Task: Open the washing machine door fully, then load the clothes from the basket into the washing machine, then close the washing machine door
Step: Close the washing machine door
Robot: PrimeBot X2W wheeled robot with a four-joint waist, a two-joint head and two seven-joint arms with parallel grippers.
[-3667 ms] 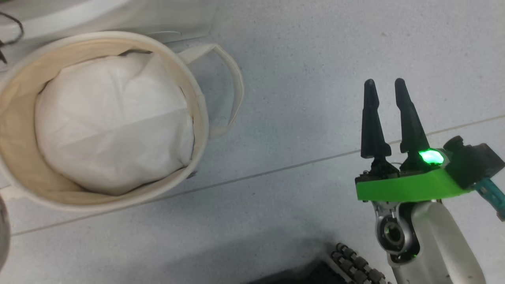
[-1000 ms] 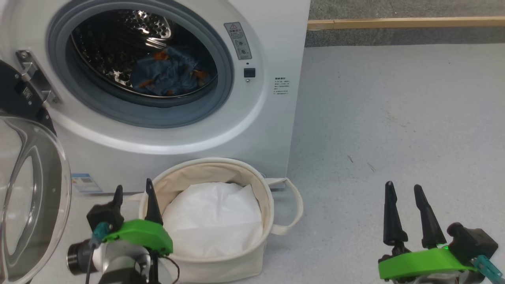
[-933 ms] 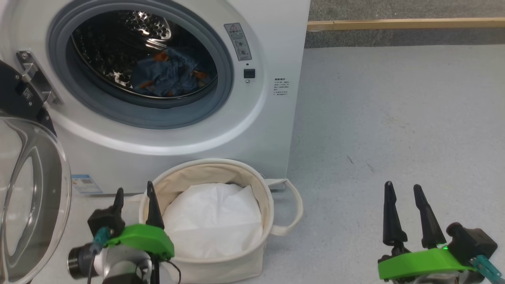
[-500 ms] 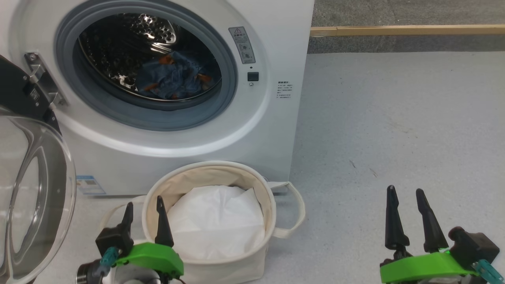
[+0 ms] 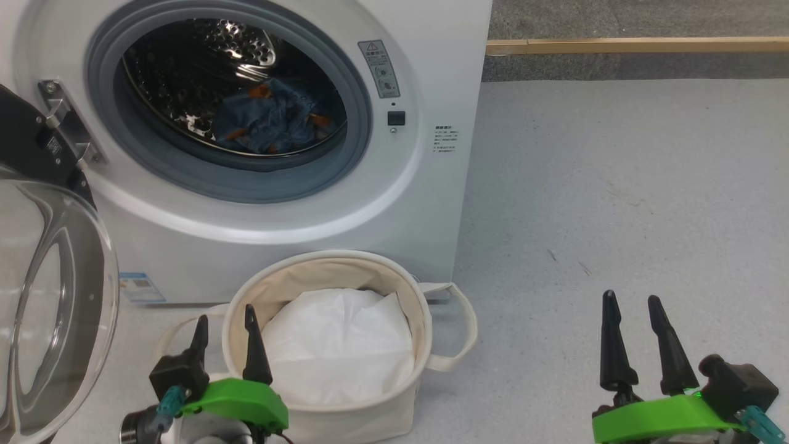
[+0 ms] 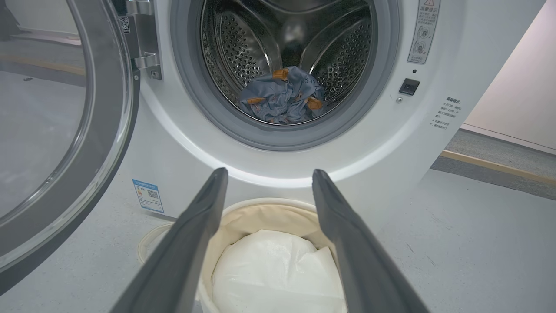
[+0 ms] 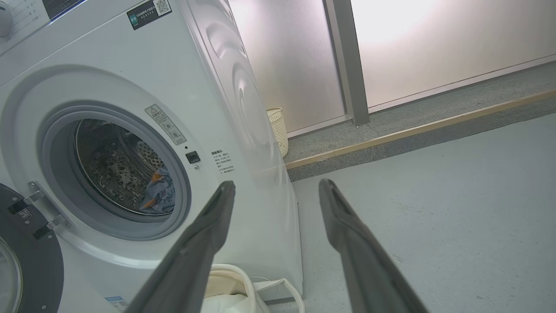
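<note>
Hanging low at the near edge of the head view, the left gripper (image 5: 225, 316) has its two dark fingers spread wide with nothing between them, just beside the near rim of the basket (image 5: 333, 262). The right gripper (image 5: 630, 298) is likewise spread and empty over bare floor (image 5: 616, 185), well apart from everything else.

The basket sits close against the foot of the washing machine (image 5: 431, 203). What shows inside it is a plain white sheet (image 5: 339, 345), with no clothes on top. To the left, the door (image 5: 58, 296) stands swung wide on its hinge (image 5: 65, 123).

Farther back, low in the drum (image 5: 185, 80), lies the blue garment (image 5: 268, 123) with orange marks. I cannot tell whether a cream one is under it.

Loading looks done, so closing the door is likely next. It should swing as one stiff, fairly heavy piece. Its glossy rim and glass bowl look slippery, so pushing on the rim edge farthest from the hinge seems safer than pinching. The cloth is soft and limp, and it lies clear of the grey seal.
</note>
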